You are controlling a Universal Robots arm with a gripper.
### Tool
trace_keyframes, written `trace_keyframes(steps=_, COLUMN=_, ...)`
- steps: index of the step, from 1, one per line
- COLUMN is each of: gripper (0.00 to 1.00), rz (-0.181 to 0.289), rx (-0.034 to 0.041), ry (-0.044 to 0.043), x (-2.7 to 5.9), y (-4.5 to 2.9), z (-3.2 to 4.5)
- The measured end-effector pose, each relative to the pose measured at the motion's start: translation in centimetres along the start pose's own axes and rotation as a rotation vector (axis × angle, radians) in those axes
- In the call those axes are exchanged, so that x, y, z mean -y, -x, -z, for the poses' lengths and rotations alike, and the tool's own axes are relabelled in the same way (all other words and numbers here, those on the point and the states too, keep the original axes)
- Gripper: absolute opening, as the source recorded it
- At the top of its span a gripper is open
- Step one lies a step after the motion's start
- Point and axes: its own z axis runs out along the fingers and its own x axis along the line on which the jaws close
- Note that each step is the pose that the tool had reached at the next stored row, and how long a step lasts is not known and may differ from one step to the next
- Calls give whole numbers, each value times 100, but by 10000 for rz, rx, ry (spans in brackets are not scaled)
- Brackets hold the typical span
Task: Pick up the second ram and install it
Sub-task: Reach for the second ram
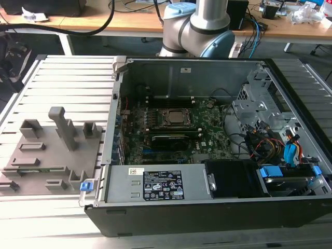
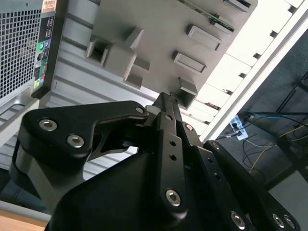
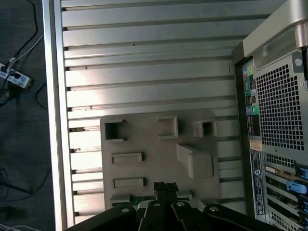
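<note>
The second ram shows as a thin green strip (image 2: 208, 15) lying along one edge of the grey fixture plate (image 2: 159, 33). In the first wrist view a short piece of that green strip (image 3: 140, 198) peeks out beside my fingertips. My gripper (image 2: 166, 98) hangs above the plate with its black fingers pressed together and nothing between them. Its tips (image 3: 165, 186) point at the plate's edge close to the ram, still apart from it. In the exterior view the plate (image 1: 52, 150) lies left of the open computer case (image 1: 207, 129).
The case holds a green motherboard (image 1: 171, 129) with a processor socket (image 1: 174, 118), a power supply (image 1: 155, 187), and cables and drive bays at the exterior view's right. The slatted aluminium table (image 3: 144, 62) surrounds the plate. The arm's base (image 1: 194, 26) stands behind the case.
</note>
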Motion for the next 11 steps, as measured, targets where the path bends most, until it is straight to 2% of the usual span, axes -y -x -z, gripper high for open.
trace_keyframes(steps=7, gripper=11, rz=1, rx=1, ry=1, x=23, y=-143, z=-13)
trace_keyframes(steps=11, gripper=11, rz=1, rx=1, ry=-3, x=70, y=-162, z=-16)
